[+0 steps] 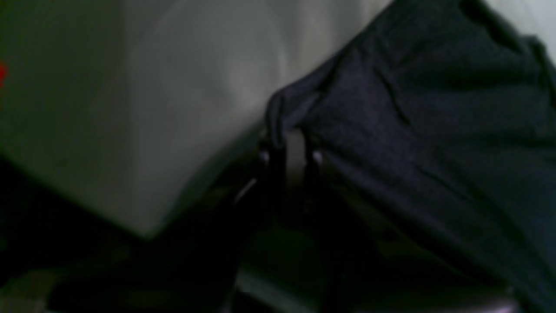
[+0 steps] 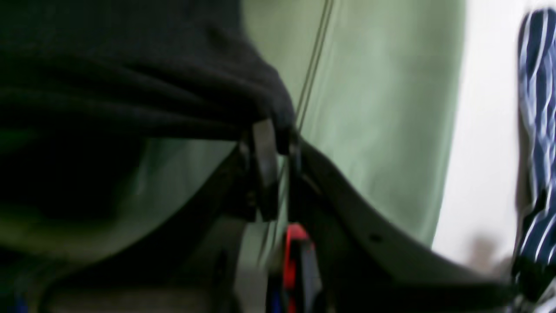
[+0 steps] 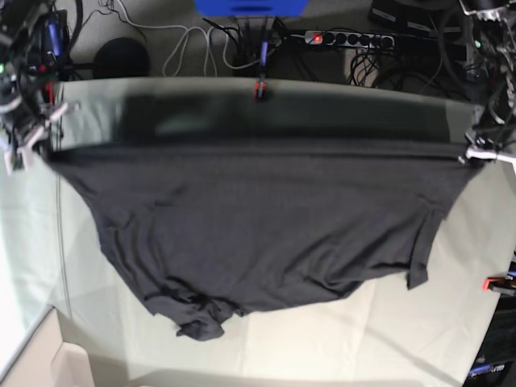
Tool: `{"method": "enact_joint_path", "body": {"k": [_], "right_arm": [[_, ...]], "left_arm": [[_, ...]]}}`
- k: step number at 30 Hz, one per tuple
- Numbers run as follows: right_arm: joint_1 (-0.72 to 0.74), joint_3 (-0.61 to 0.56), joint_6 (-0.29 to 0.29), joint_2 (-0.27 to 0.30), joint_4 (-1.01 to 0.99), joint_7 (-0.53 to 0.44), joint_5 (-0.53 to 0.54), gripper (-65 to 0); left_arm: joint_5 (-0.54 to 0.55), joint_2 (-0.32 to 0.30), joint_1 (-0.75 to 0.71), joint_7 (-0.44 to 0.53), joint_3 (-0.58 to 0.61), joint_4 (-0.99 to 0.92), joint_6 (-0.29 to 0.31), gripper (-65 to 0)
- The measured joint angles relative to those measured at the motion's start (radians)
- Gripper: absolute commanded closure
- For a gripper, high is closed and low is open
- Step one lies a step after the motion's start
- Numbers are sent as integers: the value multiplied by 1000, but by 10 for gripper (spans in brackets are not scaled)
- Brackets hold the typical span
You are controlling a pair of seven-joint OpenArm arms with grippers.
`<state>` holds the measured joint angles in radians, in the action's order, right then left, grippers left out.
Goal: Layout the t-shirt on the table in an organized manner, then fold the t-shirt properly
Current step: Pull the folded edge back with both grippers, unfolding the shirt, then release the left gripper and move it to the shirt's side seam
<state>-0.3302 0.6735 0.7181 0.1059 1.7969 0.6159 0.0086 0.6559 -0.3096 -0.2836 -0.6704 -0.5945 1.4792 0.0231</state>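
Observation:
The black t-shirt (image 3: 258,226) hangs stretched wide between my two grippers, its top edge taut and its lower part sagging in folds onto the table (image 3: 451,322). On the right of the base view, my left gripper (image 3: 472,155) is shut on one corner of the hem. The left wrist view shows that gripper (image 1: 289,148) pinching a bunch of the t-shirt (image 1: 434,121) above the table (image 1: 152,108). My right gripper (image 3: 32,145), at the left, is shut on the other corner. In the right wrist view it (image 2: 278,134) clamps the t-shirt (image 2: 130,87) over the table (image 2: 382,108).
A red clamp (image 3: 260,89) sits at the table's far edge and another (image 3: 493,283) at its right edge. Cables and a power strip (image 3: 347,38) lie behind the table. A blue-and-white striped cloth (image 2: 536,87) shows beyond the table's edge.

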Motion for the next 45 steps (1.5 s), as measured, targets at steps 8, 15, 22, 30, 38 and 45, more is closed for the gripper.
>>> {"method": "enact_joint_path", "body": {"k": [8,15,22,30,38,45], "right_arm": [[-70,4,0,-48,-2,-8,-4,0],[-116,5,-2,-64,-2,-18,-1,0],[-144,4,-4,-76,-2,-15,-4,0],[-167,4,-4,-76,-2,-14,-4,0],[-167,4,-4,-75,-2,-15,-3,0],[-176,4,-5,-75,-2,-18,-8,-149]], "left_arm": [[-23,41,-48,21,-6,-4,-8,-1],[-21,44,-46,19,-5,-130,-8,-1],[-14,41,-45,34,-6,-165,-1,-1],[-11,38,-45,24,-5,-161,-1,-1],[-11,35,-45,23,-4,-161,-1,-5],[-11,35,-45,23,-4,-161,-1,-17]]}}
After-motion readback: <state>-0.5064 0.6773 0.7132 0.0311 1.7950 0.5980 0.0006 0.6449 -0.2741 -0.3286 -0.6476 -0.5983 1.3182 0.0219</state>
